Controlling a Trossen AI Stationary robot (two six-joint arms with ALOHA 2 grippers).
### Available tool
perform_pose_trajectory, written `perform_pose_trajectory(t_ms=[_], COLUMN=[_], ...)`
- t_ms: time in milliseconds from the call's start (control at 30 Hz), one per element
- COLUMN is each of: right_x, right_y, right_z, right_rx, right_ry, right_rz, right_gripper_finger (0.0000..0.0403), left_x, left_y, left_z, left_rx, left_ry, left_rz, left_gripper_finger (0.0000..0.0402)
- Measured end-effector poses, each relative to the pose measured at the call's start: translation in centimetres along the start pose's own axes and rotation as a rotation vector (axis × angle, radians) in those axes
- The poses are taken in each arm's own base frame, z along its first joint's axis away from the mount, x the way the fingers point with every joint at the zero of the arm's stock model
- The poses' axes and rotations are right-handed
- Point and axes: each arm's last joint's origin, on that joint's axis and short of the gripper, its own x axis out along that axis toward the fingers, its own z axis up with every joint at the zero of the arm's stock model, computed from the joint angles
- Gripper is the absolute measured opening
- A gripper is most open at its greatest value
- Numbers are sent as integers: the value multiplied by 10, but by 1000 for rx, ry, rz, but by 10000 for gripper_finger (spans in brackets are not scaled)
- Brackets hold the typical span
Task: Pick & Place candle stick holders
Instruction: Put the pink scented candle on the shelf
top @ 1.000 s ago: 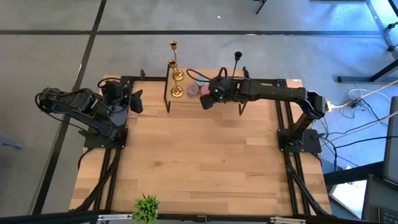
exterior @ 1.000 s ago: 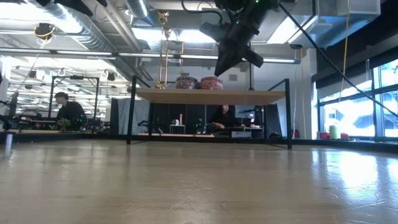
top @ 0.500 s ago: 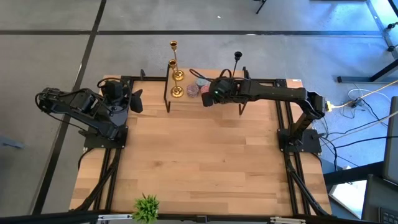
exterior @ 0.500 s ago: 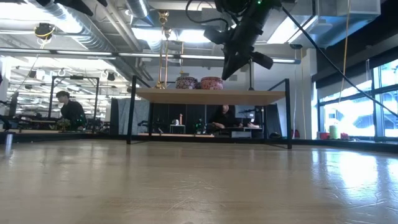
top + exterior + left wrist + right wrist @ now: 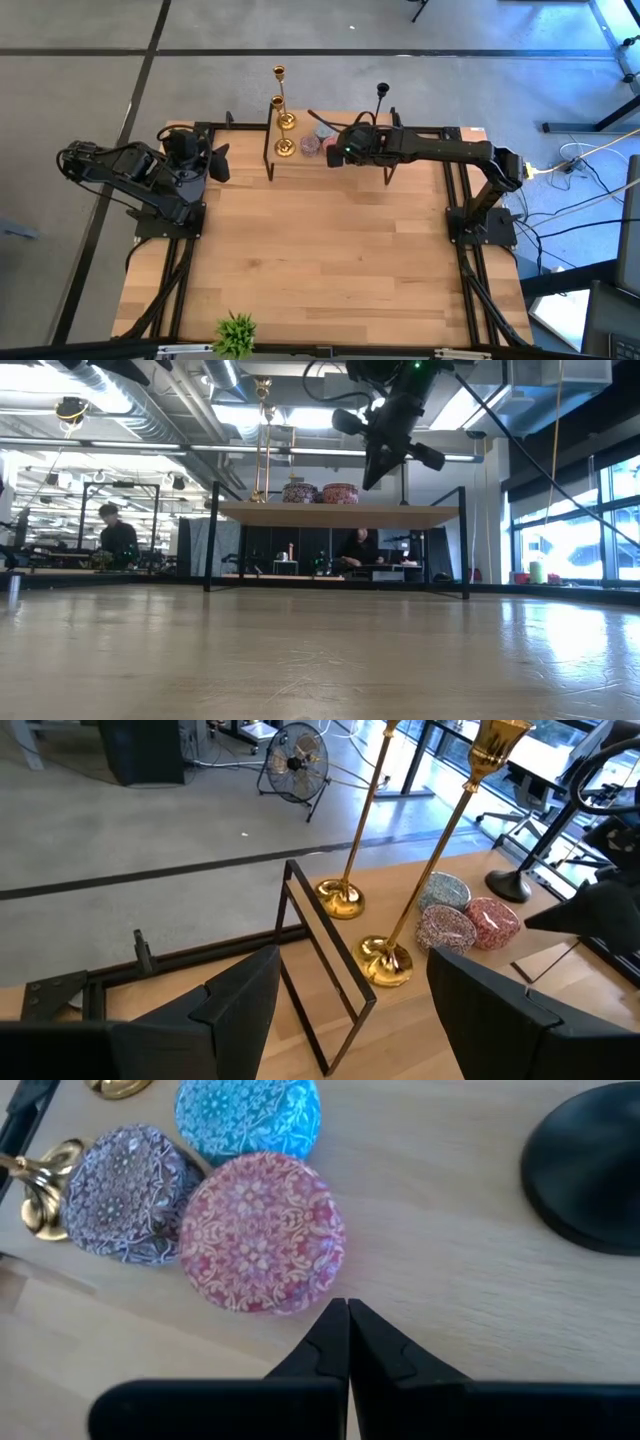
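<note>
Raised wooden shelf (image 5: 420, 150), right gripper (image 5: 348, 1312) jaws pressed together over pink patterned disc (image 5: 262, 1233), left gripper (image 5: 350, 990) spread, facing two gold candle stick holders (image 5: 392, 955)

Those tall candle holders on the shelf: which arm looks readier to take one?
The left. The right gripper hangs over the shelf beside the gold holders, fingers shut. The left gripper waits off the shelf's end.

The high view looks straight down; the low view skims the tabletop level. Both wrist views, close in, share the red patterned jar (image 5: 262, 1232).
</note>
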Motion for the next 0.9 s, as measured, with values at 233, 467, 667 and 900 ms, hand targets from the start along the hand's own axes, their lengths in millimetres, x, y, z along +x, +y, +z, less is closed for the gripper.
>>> perform_pose_trajectory(t_ms=[233,467,667,900], right_x=[0,0,0,1], right_y=[1,3,5,6], right_z=[1,2,4,6], right_rx=[15,35,46,39], right_ry=[-11,-21,-22,-12], right_rz=[13,31,57,80], right_gripper_finger=[0,0,0,0], left_x=[0,0,0,0], left_y=[0,0,0,0], left_z=[0,0,0,0], left_rx=[16,34,35,35], left_ry=[1,2,2,1], left_rz=[0,-1,-1,0], left_gripper_finger=[251,251,251,251])
